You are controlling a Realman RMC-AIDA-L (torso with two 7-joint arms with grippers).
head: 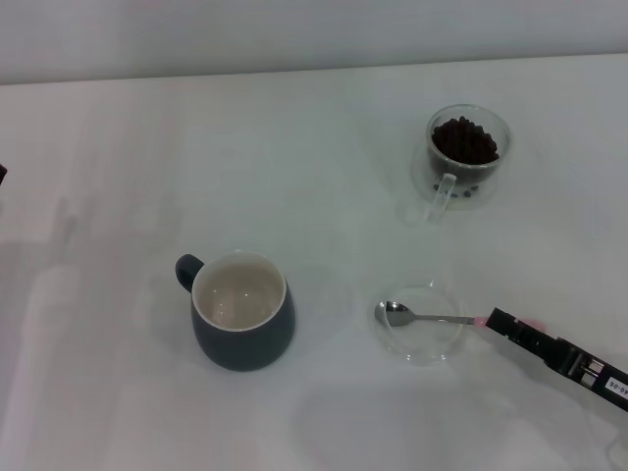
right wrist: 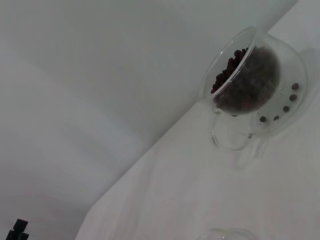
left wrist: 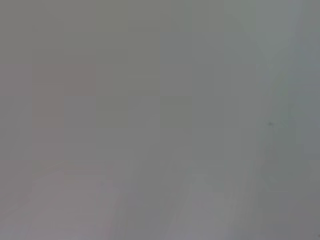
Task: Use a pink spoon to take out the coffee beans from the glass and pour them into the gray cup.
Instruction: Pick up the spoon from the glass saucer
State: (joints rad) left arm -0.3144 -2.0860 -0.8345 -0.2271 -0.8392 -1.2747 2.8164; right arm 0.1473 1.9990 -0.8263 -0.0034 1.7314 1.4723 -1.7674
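The rounded dark blue-gray ceramic cup (head: 242, 311) with a cream-white inside stands upright on the white surface (head: 196, 157), its small loop handle pointing away from the robot and to the robot's left; its inside looks bare. To the right of this cup lies a flat round clear glass dish (head: 420, 345). The small pink spoon (head: 424, 316) rests with its shiny metal bowl in the dish, on the side nearer the cup, and its thin neck runs out over the dish's far rim from the cup. The right claw (head: 502, 323) sits at the pale pink handle end, its dark fingers around the handle; I cannot tell whether they are clamped on it. Farther from the robot than the dish, well apart from the cup, stands the clear double-walled glass mug (head: 467, 157) (right wrist: 252, 82), heaped with dark brown coffee beans (head: 464, 140) (right wrist: 246, 77). The left claw is out of view.
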